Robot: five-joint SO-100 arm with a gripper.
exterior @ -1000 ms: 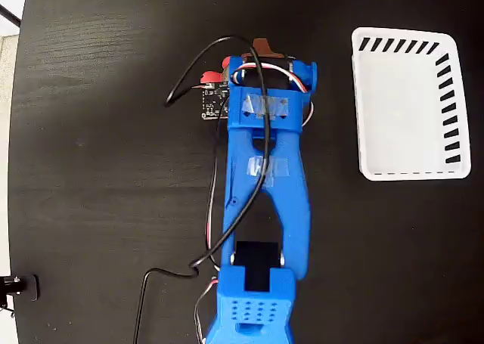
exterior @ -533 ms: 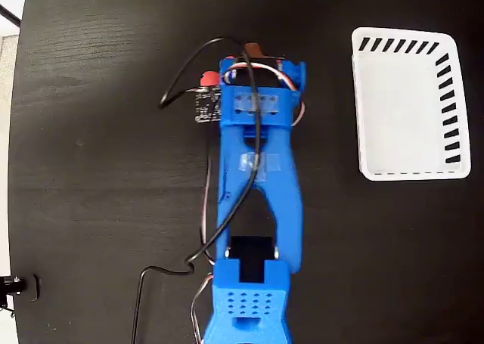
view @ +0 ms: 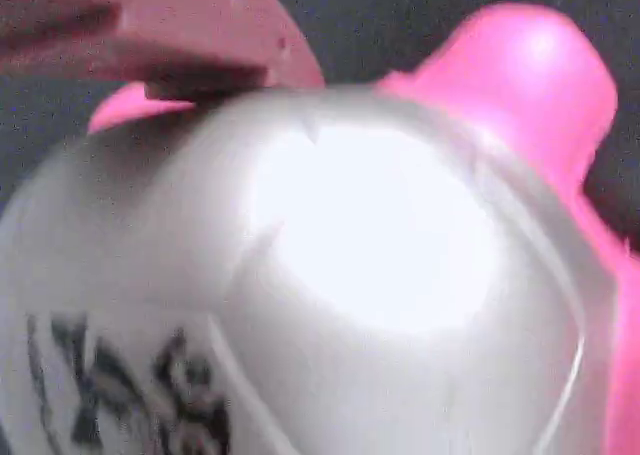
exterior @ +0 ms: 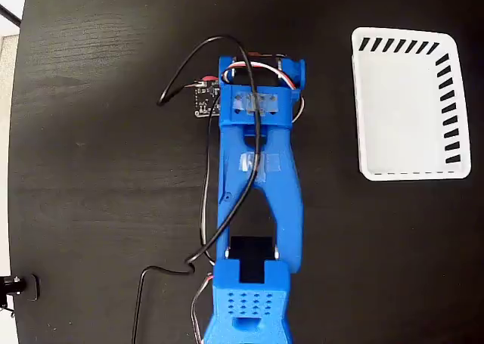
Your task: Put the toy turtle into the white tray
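The wrist view is filled by the small squishy toy turtle (view: 380,275): a domed, pale metallic shell with dark printed marks at lower left, and bright pink limbs at the upper right and upper left. A reddish-brown gripper finger (view: 170,35) lies against the top of the shell. The fixed view shows none of this detail; there only a red sliver of the turtle (exterior: 208,79) appears beside the blue printed arm (exterior: 257,200), which covers the rest. The gripper itself is hidden beneath the arm's head, so whether the jaws are parted or clamped cannot be determined. The rectangular white plastic tray (exterior: 363,102) with dark slanted slots sits well apart, to the right. Both rest on a black wood-grain table (exterior: 98,170). Black cable (exterior: 181,87) loops over the arm.
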